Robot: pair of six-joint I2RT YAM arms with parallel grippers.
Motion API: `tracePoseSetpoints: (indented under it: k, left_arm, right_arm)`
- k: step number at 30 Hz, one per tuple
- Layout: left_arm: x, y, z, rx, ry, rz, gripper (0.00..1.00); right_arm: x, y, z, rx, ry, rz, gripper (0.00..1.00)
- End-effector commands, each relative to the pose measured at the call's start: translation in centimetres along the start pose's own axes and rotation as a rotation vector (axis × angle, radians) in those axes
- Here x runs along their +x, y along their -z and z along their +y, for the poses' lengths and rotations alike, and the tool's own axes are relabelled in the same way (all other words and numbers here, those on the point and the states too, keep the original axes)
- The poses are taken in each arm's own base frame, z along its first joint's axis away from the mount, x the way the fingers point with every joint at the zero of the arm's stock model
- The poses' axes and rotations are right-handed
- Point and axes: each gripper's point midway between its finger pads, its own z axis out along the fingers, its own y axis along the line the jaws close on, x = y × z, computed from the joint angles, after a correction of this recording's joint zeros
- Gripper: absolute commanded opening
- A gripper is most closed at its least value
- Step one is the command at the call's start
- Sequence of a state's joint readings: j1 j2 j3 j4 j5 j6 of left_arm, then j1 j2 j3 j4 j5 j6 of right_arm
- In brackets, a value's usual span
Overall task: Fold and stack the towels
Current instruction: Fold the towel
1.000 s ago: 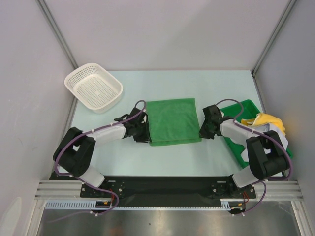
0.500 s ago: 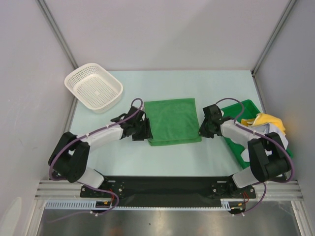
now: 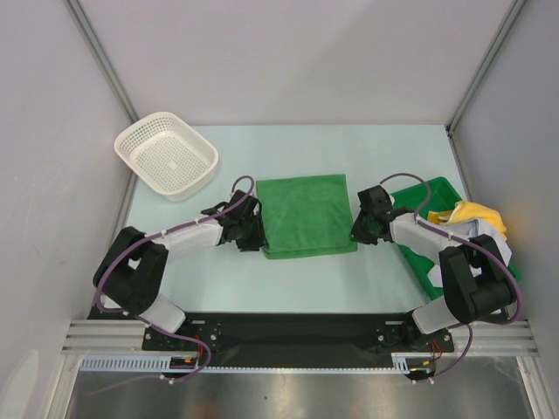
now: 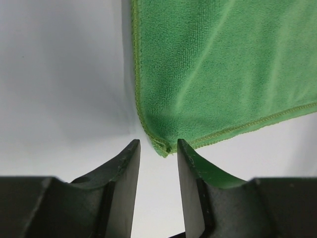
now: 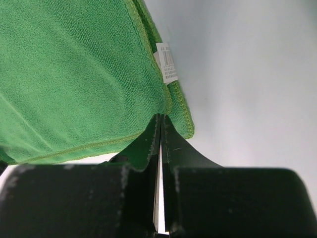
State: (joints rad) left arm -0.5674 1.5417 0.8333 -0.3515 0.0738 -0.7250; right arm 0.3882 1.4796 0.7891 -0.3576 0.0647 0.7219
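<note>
A folded green towel [image 3: 307, 214] lies flat in the middle of the table. My left gripper [image 3: 256, 241] is at its near left corner. In the left wrist view the gripper [image 4: 158, 148] is open with a narrow gap, and the towel's corner [image 4: 163, 146] sits right at the fingertips. My right gripper [image 3: 357, 234] is at the near right corner. In the right wrist view it [image 5: 161, 119] is shut, with its tips pinched into the towel's edge [image 5: 74, 74] beside a white label [image 5: 167, 62].
A green bin [image 3: 417, 189] at the right holds a yellow towel [image 3: 476, 212] and a white towel [image 3: 486, 230]. A white mesh basket [image 3: 166, 154] stands at the far left. Grey walls close in both sides.
My left gripper shifted slightly along the towel's near left corner and settled back at it. My right gripper has crept a little left and stays on its corner.
</note>
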Motion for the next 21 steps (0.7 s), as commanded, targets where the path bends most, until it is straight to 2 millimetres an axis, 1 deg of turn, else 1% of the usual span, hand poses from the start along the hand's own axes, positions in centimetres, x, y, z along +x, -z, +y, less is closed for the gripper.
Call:
tracePoseSetpoints:
  k: [1,6,8,10,11,13,15,17,18,19,21]
  left_arm:
    - [-1.9,-0.2,-0.8,0.013,0.034,-0.045,0.4]
    - [-2.1,-0.4,-0.5,0.001,0.041,-0.046,0.25]
    - [-2.3,-0.3,-0.5,0.0,0.04,-0.049,0.22]
    - [-2.5,-0.2,-0.5,-0.001,0.041,-0.053,0.14]
    - [-2.6,-0.1,-0.5,-0.003,0.039,-0.054,0.07]
    - [-2.9,0.2,-0.8,-0.002,0.036,-0.059,0.0]
    - [-3.0,0.5,-0.8,-0.008,0.03,-0.06,0.0]
    - [-3.6,1.2,-1.4,-0.002,0.02,-0.067,0.0]
    - [-3.9,1.5,-1.7,0.005,0.017,-0.07,0.0]
    - [-3.8,1.6,-1.6,0.0,0.008,-0.061,0.0]
    - [-4.1,2.0,-1.8,0.002,0.0,-0.067,0.0]
  right_arm:
    - [-0.7,0.1,0.5,-0.014,0.02,-0.041,0.0]
    - [-0.8,0.1,0.4,-0.013,0.024,-0.044,0.0]
    - [-0.7,0.1,0.4,-0.01,0.025,-0.045,0.0]
    - [-0.7,0.0,0.5,-0.013,0.027,-0.042,0.0]
    - [-0.7,0.0,0.6,-0.016,0.033,-0.042,0.0]
    - [-0.7,0.0,0.6,-0.017,0.036,-0.041,0.0]
    - [-0.8,0.2,0.8,-0.02,0.043,-0.044,0.0]
    - [-1.6,1.0,1.3,-0.031,0.062,-0.06,0.0]
    - [-1.9,1.4,1.3,-0.022,0.067,-0.067,0.0]
    - [-2.1,1.5,1.3,-0.021,0.067,-0.071,0.0]
    - [-2.2,2.0,1.2,-0.021,0.073,-0.077,0.0]
